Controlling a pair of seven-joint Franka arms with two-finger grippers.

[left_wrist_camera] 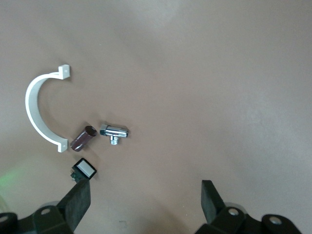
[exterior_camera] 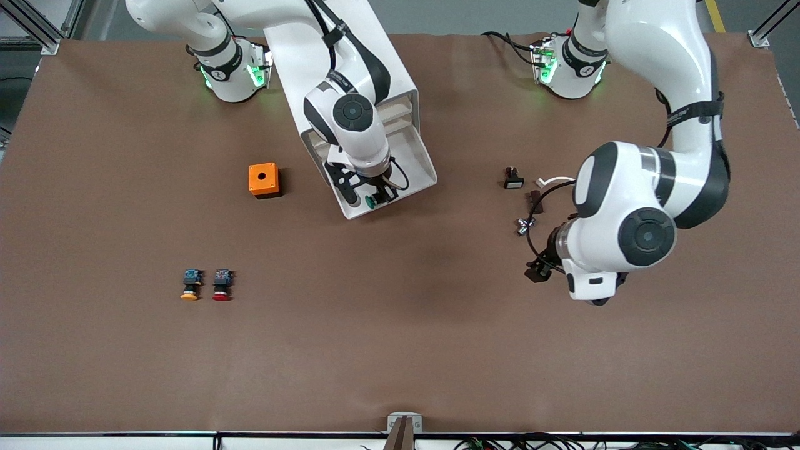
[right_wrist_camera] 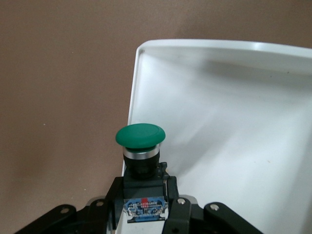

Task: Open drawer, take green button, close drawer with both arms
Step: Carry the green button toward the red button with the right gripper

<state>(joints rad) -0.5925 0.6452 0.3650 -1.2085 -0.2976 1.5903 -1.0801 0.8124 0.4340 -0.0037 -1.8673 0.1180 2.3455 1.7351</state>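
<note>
Button [right_wrist_camera: 140, 148] clamped in right gripper [exterior_camera: 373, 199] over open drawer [exterior_camera: 412, 169] rim; lift clear before swinging away. Left gripper [left_wrist_camera: 146, 202] wide open, moving near small parts

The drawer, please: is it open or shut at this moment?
Open: the drawer is pulled out of the cabinet, and the right gripper holds the button over its edge.

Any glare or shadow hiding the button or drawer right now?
Right wrist view: the button is sharp in the right gripper; soft shadows band the drawer, no glare. Front view: the right arm covers part of the drawer. Left wrist view: even light, left gripper open.
</note>
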